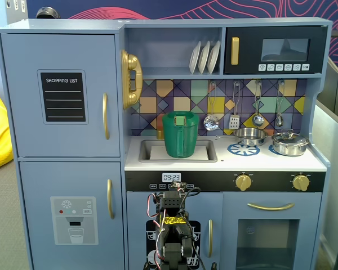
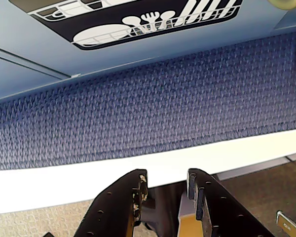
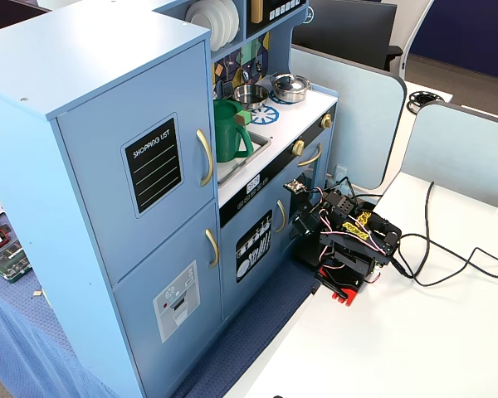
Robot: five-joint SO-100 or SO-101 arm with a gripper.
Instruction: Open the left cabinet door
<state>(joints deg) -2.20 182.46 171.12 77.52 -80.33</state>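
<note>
The left cabinet door (image 1: 62, 95) is the upper blue-grey door with the black "SHOPPING LIST" panel (image 1: 62, 97) and a vertical gold bar handle (image 1: 105, 116). It is closed and also shows in the other fixed view (image 3: 141, 178), with its handle (image 3: 204, 157). My arm (image 1: 173, 233) is folded low in front of the kitchen's base (image 3: 344, 240), far below and to the right of that handle. My gripper (image 2: 167, 180) points down at the white table edge; its jaws stand slightly apart with nothing between them.
The door with the water-dispenser panel (image 1: 73, 219) sits below the task door. The narrow dish-rack door (image 2: 138, 19) is just ahead of the gripper, above a blue mat (image 2: 148, 108). A green pitcher (image 1: 180, 134) stands in the sink. Cables (image 3: 448, 257) trail over the white table (image 3: 398, 340).
</note>
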